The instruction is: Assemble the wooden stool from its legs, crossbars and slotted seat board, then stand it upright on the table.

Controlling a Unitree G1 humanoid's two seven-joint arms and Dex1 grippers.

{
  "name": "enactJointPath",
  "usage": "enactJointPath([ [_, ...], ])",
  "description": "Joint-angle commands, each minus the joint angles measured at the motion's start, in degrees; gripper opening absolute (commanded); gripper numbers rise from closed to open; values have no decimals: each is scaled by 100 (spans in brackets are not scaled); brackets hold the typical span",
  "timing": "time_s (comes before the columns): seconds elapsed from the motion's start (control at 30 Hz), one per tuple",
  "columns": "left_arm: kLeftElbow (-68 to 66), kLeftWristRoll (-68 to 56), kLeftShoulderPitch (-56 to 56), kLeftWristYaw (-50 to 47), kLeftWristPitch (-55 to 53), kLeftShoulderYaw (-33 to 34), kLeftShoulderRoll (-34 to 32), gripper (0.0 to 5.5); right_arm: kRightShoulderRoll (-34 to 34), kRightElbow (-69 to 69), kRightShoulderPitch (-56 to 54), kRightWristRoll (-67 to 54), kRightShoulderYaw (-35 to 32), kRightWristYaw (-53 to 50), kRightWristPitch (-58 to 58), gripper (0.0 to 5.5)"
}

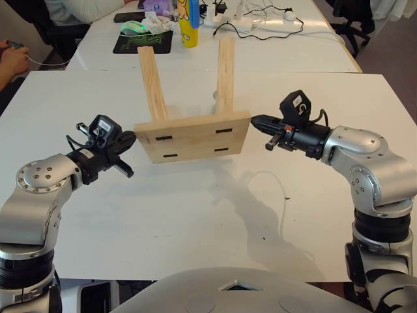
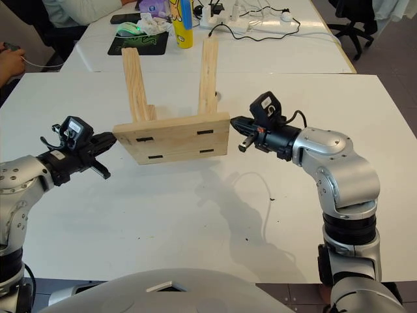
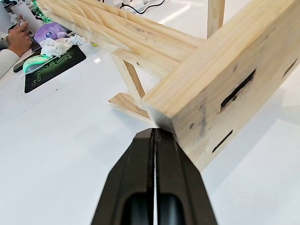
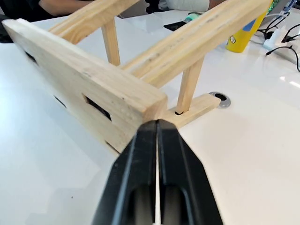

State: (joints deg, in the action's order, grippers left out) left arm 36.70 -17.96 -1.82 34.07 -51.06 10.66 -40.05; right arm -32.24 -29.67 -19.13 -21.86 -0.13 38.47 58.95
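Stool point(image 1: 192, 134) is lying sideways on the bench point(image 1: 195, 222), legs point(image 1: 154, 81) pointing away, seat board point(image 1: 195, 147) running left-right between the pressed-shut left gripper point(image 3: 154, 135) and right gripper point(image 4: 157, 125), each seemingly touching its own end.

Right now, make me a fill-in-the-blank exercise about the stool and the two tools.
The stool lies on its ____, not upright.
Its seat board shows ____ dark slots.
The left tool and the right tool are both ____.
Missing words: side; four; shut.
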Motion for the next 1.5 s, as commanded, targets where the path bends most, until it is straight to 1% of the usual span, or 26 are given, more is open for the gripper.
enactJointPath([
  [0.03, 227, -372, -155, 317, 318, -237, 74, 1, -8, 66, 173, -230, 371, 403, -469, 0],
  [0.2, -3, -214, -68, 337, 451, -177, -45, 1, -212, 321, 321, -85, 418, 426, -777, 0],
  [0.33, -776, 191, 19, 207, 760, -136, -186, 1, -377, 520, 299, 59, 482, 446, -1011, 0],
  [0.53, -1432, 694, 363, 76, 1310, -411, -217, 1, -443, 879, 374, 309, 717, 392, -1303, 0],
  [0.67, -1623, 855, 530, 59, 1509, -574, -141, 1, -459, 1448, 505, 775, 1007, 220, -1669, 0],
  [0.8, -1937, 997, 515, -58, 1731, -781, 59, 1, -186, 1892, 592, 1094, 1334, 85, -2039, 0],
  [0.9, -2328, 1155, 375, -158, 1939, -1090, 288, 1, 78, 2237, 562, 1306, 1536, -66, -2268, 0],
  [1.1, -2468, 1289, 355, -244, 2059, -1385, 530, 1, 476, 2755, 338, 1570, 1694, -207, -2528, 0],
  [1.5, -2884, 1520, 307, -289, 2353, -1525, 589, 1, 629, 2690, 423, 1735, 1817, -140, -2550, 0],
])
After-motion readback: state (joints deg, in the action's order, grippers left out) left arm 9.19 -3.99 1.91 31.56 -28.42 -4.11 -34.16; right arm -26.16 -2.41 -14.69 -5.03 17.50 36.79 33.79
